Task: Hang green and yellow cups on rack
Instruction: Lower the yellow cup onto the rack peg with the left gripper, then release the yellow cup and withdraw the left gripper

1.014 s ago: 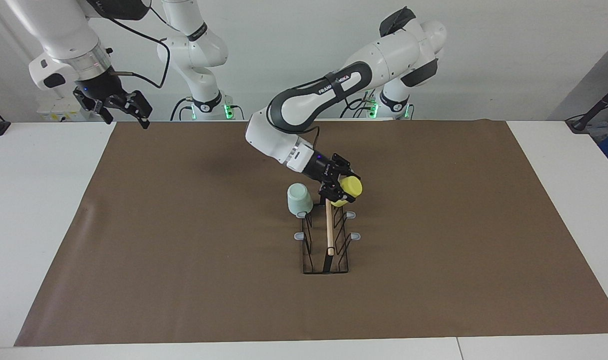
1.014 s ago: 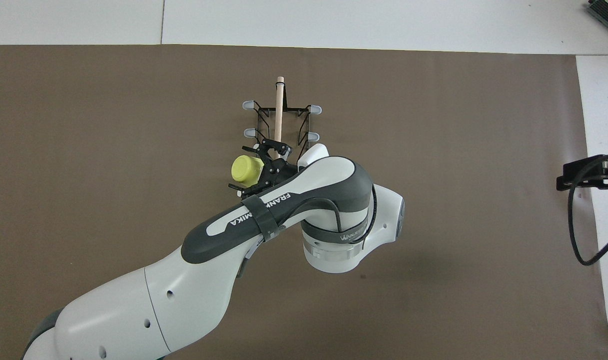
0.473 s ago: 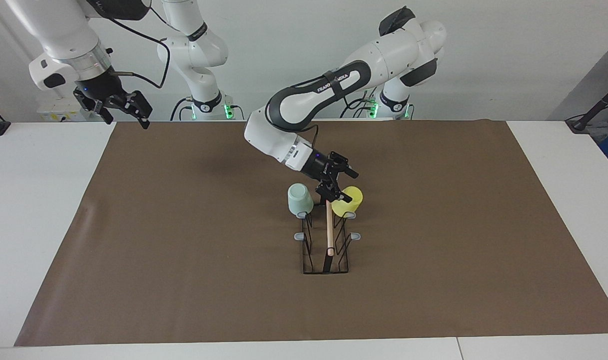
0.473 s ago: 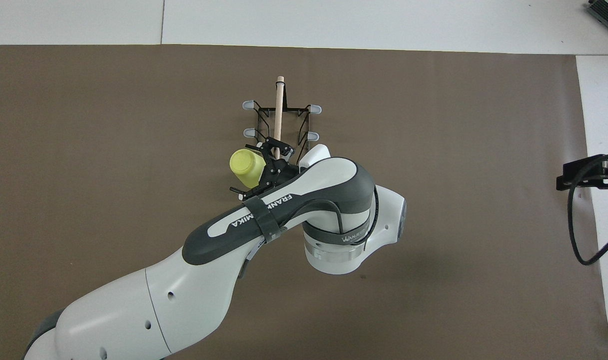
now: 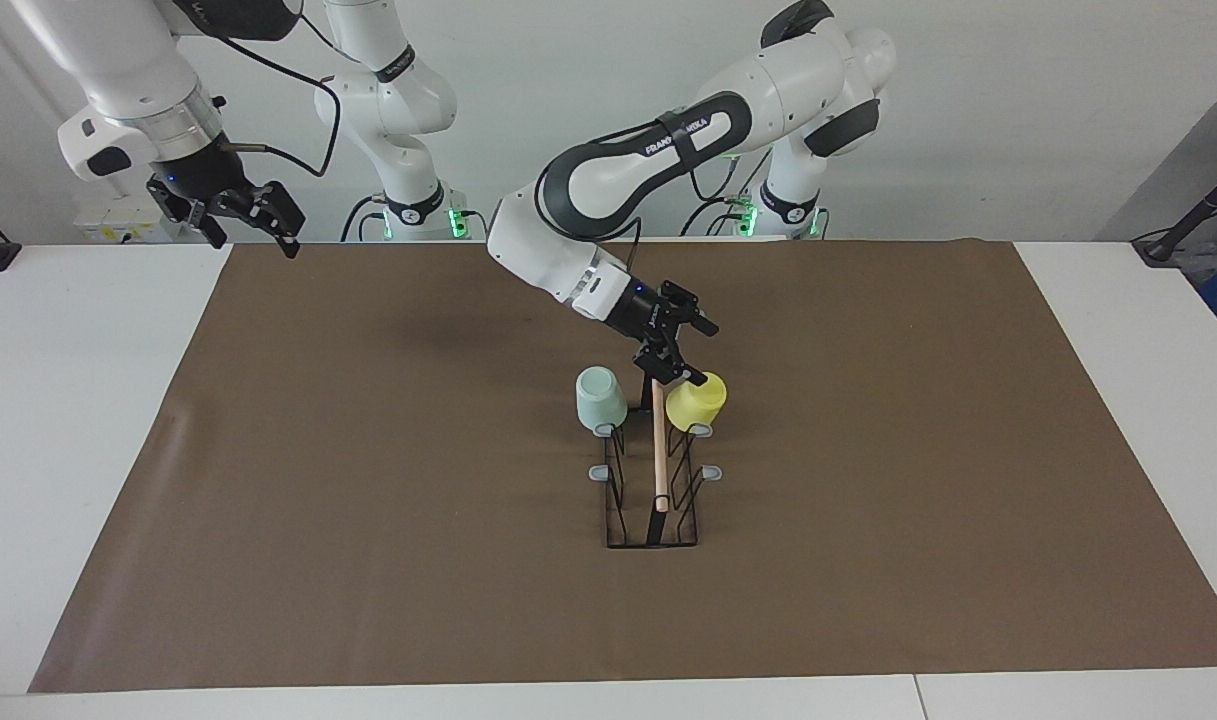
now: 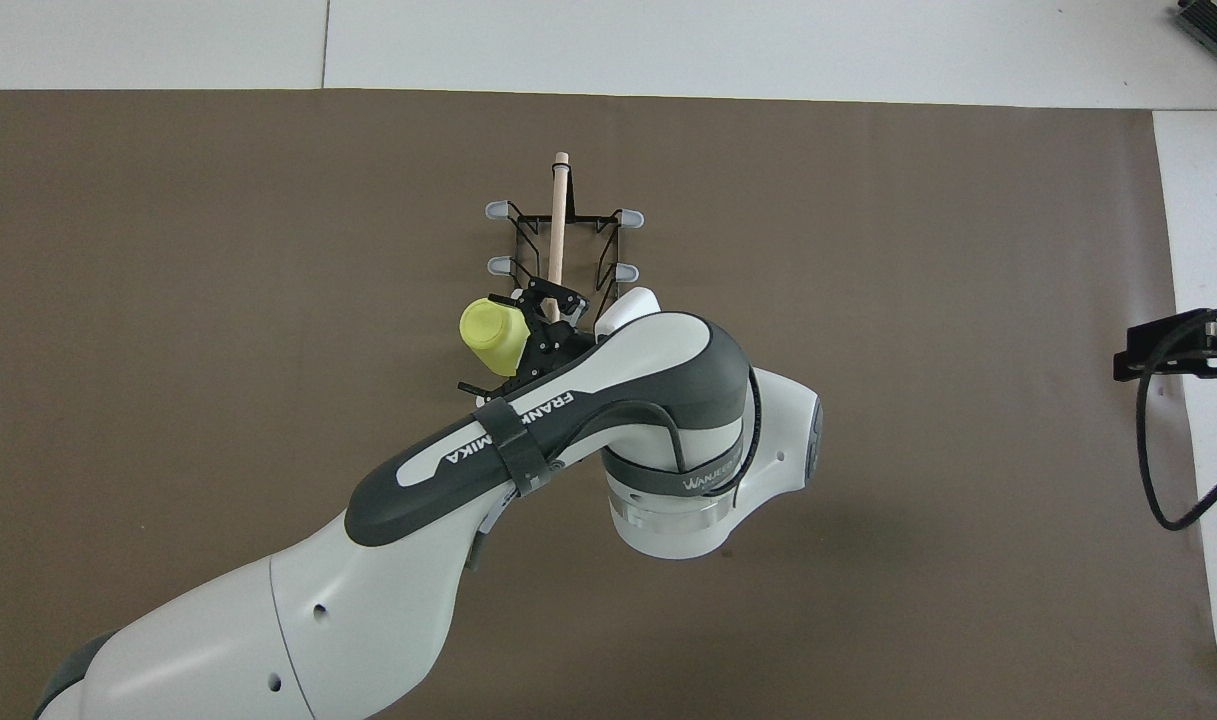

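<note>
Standing spread and empty just above the yellow cup (image 5: 696,402), the left gripper (image 5: 680,350) has both light, stiff, likely slippery tumblers below it, yellow and green cup (image 5: 600,398) seemingly hung on the rack (image 5: 654,478), best pinched across their walls; right gripper (image 5: 238,212) waits.

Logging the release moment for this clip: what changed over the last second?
The left gripper let go of the yellow cup, which settled upside down on a rack prong, and lifted away with its fingers open. The green cup kept hanging on its prong; the right gripper stayed waiting at the right arm's end.
</note>
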You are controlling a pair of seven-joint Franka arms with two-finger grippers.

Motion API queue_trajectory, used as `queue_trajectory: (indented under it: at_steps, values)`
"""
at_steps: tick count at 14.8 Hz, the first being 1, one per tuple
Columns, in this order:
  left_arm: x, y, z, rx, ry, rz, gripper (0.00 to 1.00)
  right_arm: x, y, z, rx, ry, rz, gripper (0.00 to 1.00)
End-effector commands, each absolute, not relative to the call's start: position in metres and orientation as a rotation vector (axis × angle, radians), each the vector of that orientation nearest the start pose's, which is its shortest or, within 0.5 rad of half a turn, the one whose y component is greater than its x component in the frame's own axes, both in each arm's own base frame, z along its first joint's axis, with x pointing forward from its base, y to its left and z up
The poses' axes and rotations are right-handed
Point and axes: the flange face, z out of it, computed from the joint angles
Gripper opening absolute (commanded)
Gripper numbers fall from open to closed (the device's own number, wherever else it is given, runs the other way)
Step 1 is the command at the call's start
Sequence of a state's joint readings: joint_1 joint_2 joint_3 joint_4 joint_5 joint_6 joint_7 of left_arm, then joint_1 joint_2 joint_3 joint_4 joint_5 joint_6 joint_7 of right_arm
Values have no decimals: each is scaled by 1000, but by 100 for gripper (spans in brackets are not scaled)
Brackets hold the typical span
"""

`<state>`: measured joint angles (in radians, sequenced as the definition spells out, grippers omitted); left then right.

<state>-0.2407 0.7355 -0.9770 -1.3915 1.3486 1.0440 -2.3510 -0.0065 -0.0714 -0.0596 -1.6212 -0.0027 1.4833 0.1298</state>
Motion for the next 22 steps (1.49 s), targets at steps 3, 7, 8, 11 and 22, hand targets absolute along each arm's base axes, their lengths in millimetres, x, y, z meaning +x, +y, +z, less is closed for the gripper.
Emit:
queue_trajectory:
  at_steps: [3, 7, 8, 11, 22]
  values:
    - [500, -403, 472, -1979, -1438, -1012, 100, 525, -35, 636, -3107, 321, 85, 100]
    - [515, -354, 524, -2085, -1499, -904, 100, 525, -33, 635, -3114, 310, 87, 100]
    - [515, -345, 533, -2125, -1483, -874, 100, 525, -33, 636, -3117, 311, 87, 100]
    - [527, -311, 546, -2213, -1425, -794, 100, 525, -32, 638, -3121, 307, 85, 100]
    - [548, -124, 614, -2802, -953, -454, 100, 528, -32, 634, -3128, 318, 65, 100]
